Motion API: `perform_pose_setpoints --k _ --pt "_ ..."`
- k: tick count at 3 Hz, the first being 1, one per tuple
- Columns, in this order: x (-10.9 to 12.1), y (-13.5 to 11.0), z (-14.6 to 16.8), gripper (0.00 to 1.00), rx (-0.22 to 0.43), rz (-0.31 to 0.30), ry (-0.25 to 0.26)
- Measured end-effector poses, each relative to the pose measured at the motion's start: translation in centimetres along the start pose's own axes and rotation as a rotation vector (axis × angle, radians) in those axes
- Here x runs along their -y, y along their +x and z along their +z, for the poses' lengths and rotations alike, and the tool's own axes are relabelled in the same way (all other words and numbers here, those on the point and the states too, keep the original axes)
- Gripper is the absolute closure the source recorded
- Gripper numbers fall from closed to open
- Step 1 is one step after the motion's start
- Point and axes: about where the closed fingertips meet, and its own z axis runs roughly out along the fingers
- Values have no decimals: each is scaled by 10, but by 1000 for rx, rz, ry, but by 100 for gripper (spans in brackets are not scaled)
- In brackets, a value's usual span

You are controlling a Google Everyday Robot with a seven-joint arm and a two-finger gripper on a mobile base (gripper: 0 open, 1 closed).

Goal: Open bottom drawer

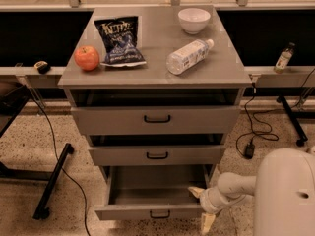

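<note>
The grey cabinet has three drawers. The bottom drawer [150, 213], with a small black bar handle, stands pulled out, and its plain grey interior [152, 188] shows nothing inside. My gripper [202, 208] is at the drawer front's right end. One cream fingertip [196, 191] is inside the drawer and the other sits outside the front, so the fingers are spread apart around the front panel. The top drawer [157, 119] and middle drawer [157, 155] each stand slightly out.
On the cabinet top [226, 70] lie a red apple [86, 58], a chip bag [118, 41], a white bowl [194, 19] and a water bottle [188, 56]. Cables [248, 149] and a black frame leg [53, 181] lie on the floor. My white arm [285, 195] fills the lower right.
</note>
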Motion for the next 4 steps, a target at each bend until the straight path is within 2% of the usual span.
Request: perform_pose_setpoints --k 1,3,4 --pt "33 -11 12 3 58 66 50" --pt "69 -12 15 49 152 208 157" --pt "77 -9 20 72 162 281 174"
